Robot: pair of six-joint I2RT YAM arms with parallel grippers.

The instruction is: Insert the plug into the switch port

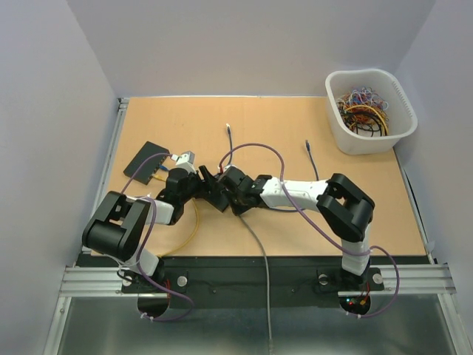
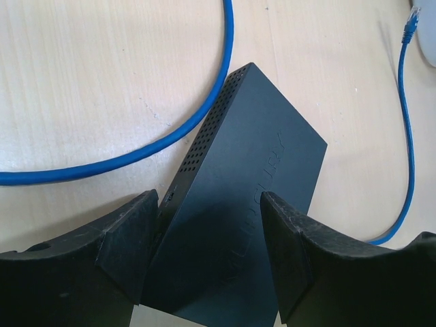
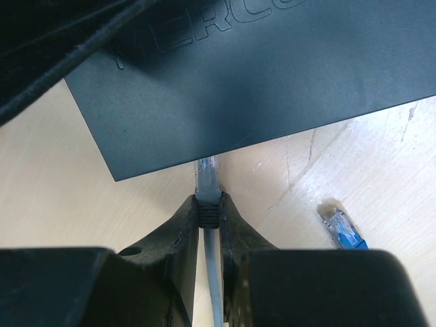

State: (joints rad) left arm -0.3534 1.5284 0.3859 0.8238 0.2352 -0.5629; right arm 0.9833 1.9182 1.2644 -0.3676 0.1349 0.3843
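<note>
Top: left gripper (image 1: 211, 185) and right gripper (image 1: 228, 194) nose to nose mid-bench (image 1: 295, 126), too dark there to sort out details. Left wrist: switch (image 2: 245, 177) sits between the fingers (image 2: 129, 238), which are spread wide and not pressed on its sides, so it reads as not held; blue cable (image 2: 136, 153) beyond it. Right wrist: gripper pinched nearly closed on the plug (image 3: 206, 178), tip just ahead of the fingertips at the switch's edge; no port visible. I'd say pickup and lineup are done, seating is left.
</note>
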